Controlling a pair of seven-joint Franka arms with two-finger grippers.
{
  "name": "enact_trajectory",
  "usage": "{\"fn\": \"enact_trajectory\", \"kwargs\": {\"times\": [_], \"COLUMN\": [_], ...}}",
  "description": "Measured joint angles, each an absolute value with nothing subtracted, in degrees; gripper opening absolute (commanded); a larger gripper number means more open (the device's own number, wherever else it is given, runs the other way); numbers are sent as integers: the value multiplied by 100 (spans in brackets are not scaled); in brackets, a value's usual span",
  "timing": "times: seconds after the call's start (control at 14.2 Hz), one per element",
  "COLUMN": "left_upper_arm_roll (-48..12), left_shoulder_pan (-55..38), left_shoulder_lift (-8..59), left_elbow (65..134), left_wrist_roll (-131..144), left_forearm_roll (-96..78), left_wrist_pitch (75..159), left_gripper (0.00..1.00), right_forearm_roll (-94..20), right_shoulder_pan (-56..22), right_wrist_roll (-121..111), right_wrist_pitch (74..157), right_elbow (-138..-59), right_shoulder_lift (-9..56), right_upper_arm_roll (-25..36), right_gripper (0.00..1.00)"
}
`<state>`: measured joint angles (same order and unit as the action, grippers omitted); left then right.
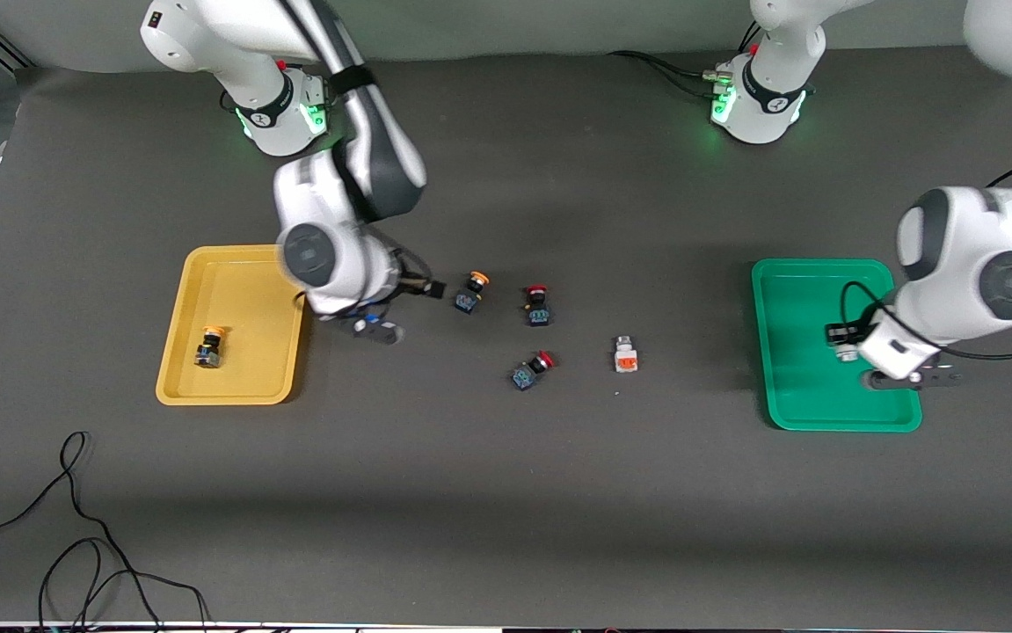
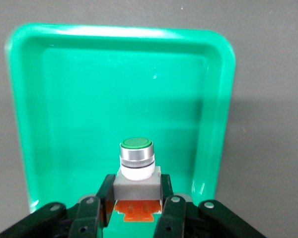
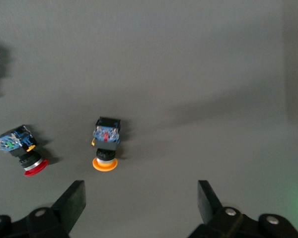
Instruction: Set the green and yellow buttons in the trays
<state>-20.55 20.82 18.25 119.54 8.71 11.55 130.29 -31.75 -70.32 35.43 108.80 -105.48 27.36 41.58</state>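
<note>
Left gripper (image 2: 135,208): jaws clenched on a white-bodied push-button switch with an orange tab and a green cap in a silver ring (image 2: 136,173). Gripper and switch hang over the shallow green plastic tray with rounded corners (image 1: 787,352), at the right of the front view; in the left wrist view the tray's bare floor fills the upper frame.

Right gripper (image 3: 141,206): jaws released, spread wide, nothing between them. It hangs over the dark grey worktop (image 1: 506,510), left of centre in the front view, just beside the shallow yellow plastic tray (image 1: 233,387). In the right wrist view, a yellow-orange-capped switch on a black-blue body (image 3: 106,143) lies on its side on the worktop at lower left of centre, apart from the jaws.

Yellow tray, left of the front view: holds one yellow-orange-capped switch (image 1: 209,345) near its lower left part.

Worktop centre, front view: the loose yellow-capped switch sits upper centre. Beside it, toward the green tray, a red-capped black-blue switch (image 1: 537,306). A second red-capped switch (image 1: 530,370) lies lower in the frame, tipped on its side. A second white-bodied switch with an orange tab (image 1: 625,354) lies right of that one, well apart from the green tray.

Lower left corner: black cable (image 1: 75,536) looped on the worktop.
</note>
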Motion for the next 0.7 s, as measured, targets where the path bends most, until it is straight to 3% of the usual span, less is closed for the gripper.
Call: {"fn": "enact_trajectory", "kwargs": {"times": [0.07,0.21,0.28,0.35,0.42,0.7], "left_upper_arm_roll": [-2035,-1969,-1938,-1916,-1905,-1900], "left_shoulder_pan": [2086,2089,2094,2097,2099,2109], "left_shoulder_lift": [1964,2211,2307,2368,2392,2343], "left_elbow": [12188,12418,12439,12438,12431,12010], "left_wrist_roll": [871,871,871,871,870,865], "left_forearm_roll": [1229,1439,1511,1536,1546,1569], "left_wrist_pitch": [13458,13914,14027,14091,14115,13650], "left_gripper": [29,46,58,87,100,100], "right_forearm_roll": [-3181,-3386,-3608,-3801,-3959,-4312], "right_shoulder_pan": [-7186,-7413,-7486,-7557,-7610,-7630], "right_wrist_roll": [3770,4038,4045,4045,4045,4045], "right_wrist_pitch": [11015,11358,11553,11750,11948,12444], "right_elbow": [-10578,-10617,-10638,-10648,-10649,-10591], "right_shoulder_lift": [2832,3123,3309,3520,3723,4301], "right_upper_arm_roll": [4151,4142,4136,4128,4105,3924], "right_gripper": [100,100,100,100,100,95]}}
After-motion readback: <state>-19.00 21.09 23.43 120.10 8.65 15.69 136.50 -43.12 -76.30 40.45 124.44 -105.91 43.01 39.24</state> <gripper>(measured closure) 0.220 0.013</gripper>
